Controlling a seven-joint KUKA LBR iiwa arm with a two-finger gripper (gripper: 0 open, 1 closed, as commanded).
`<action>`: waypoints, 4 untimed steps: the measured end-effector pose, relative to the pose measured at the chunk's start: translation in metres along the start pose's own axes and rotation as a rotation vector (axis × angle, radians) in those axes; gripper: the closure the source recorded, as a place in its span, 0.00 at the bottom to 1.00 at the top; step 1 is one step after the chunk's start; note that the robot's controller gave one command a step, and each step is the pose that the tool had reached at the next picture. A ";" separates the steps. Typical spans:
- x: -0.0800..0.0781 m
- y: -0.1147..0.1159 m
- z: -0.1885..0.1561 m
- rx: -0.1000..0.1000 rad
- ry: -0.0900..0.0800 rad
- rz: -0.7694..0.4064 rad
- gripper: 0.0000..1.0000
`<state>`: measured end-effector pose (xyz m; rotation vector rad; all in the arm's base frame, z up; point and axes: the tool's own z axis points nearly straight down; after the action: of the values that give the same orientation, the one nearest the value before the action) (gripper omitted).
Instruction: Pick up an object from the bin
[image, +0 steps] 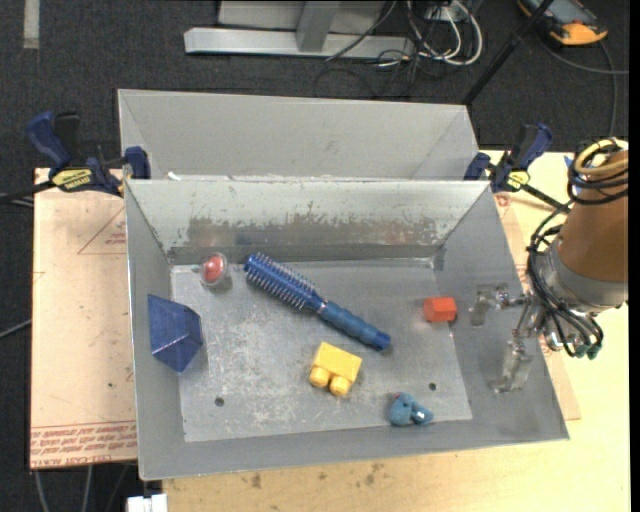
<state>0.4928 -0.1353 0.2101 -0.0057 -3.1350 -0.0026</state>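
Observation:
My gripper (501, 340) hangs over the bin's right sloping wall, open, its two metal fingers spread with nothing between them. Nearest to it, just to its left on the bin floor, lies a small orange-red block (439, 310). A small blue lump (408, 411) with a pale spot rests near the front edge, lower left of the gripper. A blue hairbrush (316, 300) lies slantwise across the middle, its handle end pointing toward the block. In front of the brush sits a yellow toy brick (335, 368).
A blue wedge-shaped thing (175, 332) stands at the left wall. A small red ball on a grey base (214, 270) sits in the back left corner. The arm with its brown cover and cables enters from the right.

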 end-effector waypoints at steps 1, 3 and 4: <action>-0.096 0.137 0.144 -0.003 -0.006 -0.040 0.00; -0.109 0.174 0.110 -0.001 -0.010 0.225 0.00; -0.120 0.181 0.140 -0.001 -0.007 0.365 0.00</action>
<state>0.6124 0.0451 0.0692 -0.5763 -3.0889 -0.0023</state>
